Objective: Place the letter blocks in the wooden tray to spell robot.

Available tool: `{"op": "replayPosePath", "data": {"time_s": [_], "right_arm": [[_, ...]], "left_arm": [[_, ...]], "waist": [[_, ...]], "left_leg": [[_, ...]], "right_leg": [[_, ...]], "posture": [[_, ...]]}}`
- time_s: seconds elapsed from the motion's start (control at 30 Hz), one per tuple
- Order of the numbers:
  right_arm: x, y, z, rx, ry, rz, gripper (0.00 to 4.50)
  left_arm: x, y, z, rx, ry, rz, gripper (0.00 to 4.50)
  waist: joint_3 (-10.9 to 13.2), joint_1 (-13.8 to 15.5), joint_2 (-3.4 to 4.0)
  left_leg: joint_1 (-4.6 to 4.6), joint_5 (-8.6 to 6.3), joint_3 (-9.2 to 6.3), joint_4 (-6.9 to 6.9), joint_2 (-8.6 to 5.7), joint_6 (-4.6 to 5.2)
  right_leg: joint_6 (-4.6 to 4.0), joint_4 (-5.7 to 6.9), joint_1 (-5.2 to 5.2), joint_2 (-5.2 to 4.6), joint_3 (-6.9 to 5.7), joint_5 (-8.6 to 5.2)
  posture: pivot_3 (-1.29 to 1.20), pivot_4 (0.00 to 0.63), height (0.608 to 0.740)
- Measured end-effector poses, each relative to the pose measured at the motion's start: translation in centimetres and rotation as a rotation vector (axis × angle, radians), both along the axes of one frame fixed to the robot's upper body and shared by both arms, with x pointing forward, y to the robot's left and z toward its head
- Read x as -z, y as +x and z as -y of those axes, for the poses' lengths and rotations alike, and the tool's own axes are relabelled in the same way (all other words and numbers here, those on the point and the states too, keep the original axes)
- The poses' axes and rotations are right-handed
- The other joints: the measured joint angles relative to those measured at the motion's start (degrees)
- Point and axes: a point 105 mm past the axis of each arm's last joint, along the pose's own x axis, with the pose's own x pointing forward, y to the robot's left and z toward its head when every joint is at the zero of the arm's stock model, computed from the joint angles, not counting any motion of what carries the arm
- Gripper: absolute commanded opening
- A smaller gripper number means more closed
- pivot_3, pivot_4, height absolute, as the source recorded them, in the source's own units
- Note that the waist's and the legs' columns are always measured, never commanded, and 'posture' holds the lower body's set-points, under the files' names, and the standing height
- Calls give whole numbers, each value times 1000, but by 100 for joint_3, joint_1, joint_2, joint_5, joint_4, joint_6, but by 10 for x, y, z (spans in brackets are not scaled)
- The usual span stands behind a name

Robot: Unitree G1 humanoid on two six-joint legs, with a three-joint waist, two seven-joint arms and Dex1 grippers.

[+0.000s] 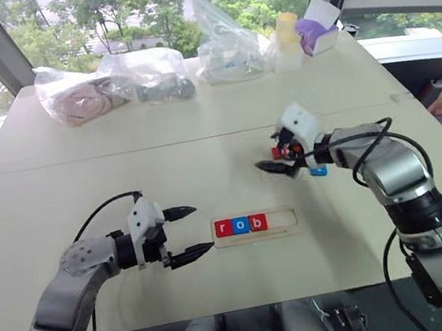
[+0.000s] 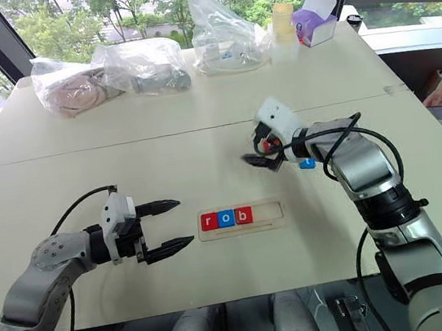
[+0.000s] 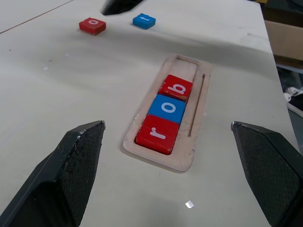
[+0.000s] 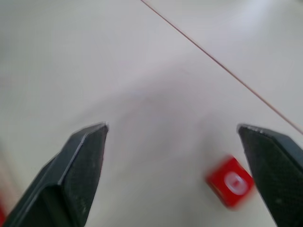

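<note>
Right end effector (image 1: 280,159) wide open, empty, above red block (image 4: 232,182) | left end effector (image 1: 188,234) wide open, empty

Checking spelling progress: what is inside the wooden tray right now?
Inside the wooden tray, three blocks sit in a row from one end: red r, blue o, red b. The rest is bare wood. The tray floor beneath the blocks is covered.

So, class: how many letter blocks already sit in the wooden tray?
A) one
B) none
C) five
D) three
D: the wooden tray holds three letter blocks, red r, blue o and red b, while a red block and a blue block lie loose on the table.
</note>
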Motion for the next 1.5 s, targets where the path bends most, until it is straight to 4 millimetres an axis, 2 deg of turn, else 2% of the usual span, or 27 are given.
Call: {"op": "replayPosePath", "data": {"time_s": [0.1,0.2,0.33,0.6,0.67,0.7,0.83,0.87,1.03,1.13,1.23,1.3,1.37,1.5], "right_arm": [[16,16,13,238,58,-21,4471],[28,21,13,367,98,-47,4471],[33,26,8,439,104,-46,4471],[43,24,-4,449,116,-88,4471],[44,24,-7,455,122,-96,3959],[45,24,-8,459,126,-103,3554],[45,22,-11,466,138,-120,1534],[45,22,-11,468,141,-124,1151],[43,19,-10,474,137,-132,1172],[42,8,0,463,95,-126,1172],[35,-18,19,450,53,-126,1172],[27,-43,33,470,56,-140,1172],[25,-58,39,493,65,-161,1172],[35,-86,44,511,85,-200,1172]], "left_arm": [[-1,1,5,15,-3,5,4500],[-3,2,8,22,-7,6,4500],[-2,3,8,13,-5,0,4500],[-2,4,8,5,-5,1,4500],[-2,4,8,1,-6,2,4500],[-2,4,8,-1,-6,2,4500],[-2,5,8,-12,-12,4,4500],[-2,6,8,-14,-12,5,4500],[-2,6,10,-15,-18,5,4500],[-1,6,11,-10,-20,6,4500],[-1,5,11,-4,-19,5,4500],[0,6,12,3,-22,6,4500],[0,5,14,14,-24,7,4500],[3,2,16,38,-26,-4,4500]], "waist": [[0,-10,1],[0,-37,2],[-1,-44,3],[-1,-44,3],[-2,-61,5],[-3,-61,5],[-3,-53,5],[-3,-51,5],[-3,-45,5],[-3,-23,6],[-2,-5,7],[-2,-16,7],[-2,-47,6],[-3,-36,7]], "left_leg": [[-2,1,4,-5,-1,-1],[-4,4,7,-11,1,-6],[-4,4,8,-9,1,-6],[-3,4,8,-9,0,-6],[-2,4,9,-9,1,-6],[-2,4,8,-9,2,-6],[-1,5,8,-5,1,-5],[-1,4,8,-5,1,-6],[-1,5,8,-7,1,-5],[-3,4,7,-7,-1,-5],[-9,2,4,-7,-2,-1],[-8,2,5,-8,0,0],[-7,1,5,-8,6,0],[-4,2,5,-6,9,0]], "right_leg": [[0,6,-10,2,4,2],[-3,11,-21,7,11,5],[-4,15,-23,13,11,6],[-3,15,-22,15,10,6],[-3,17,-22,17,11,6],[-3,19,-22,18,11,6],[-3,20,-19,18,10,6],[-3,20,-19,18,10,6],[-3,20,-19,17,9,6],[-3,19,-19,15,9,6],[-1,12,-19,11,5,4],[-1,12,-19,12,5,4],[-3,11,-19,13,6,4],[-4,12,-16,15,5,3]], "posture": [[0,150,740],[0,150,740],[0,150,740],[0,150,740],[0,150,740],[0,150,740],[0,150,740],[0,150,740],[0,150,740],[0,150,740],[0,150,740],[0,150,740],[0,150,740],[0,150,740]]}}
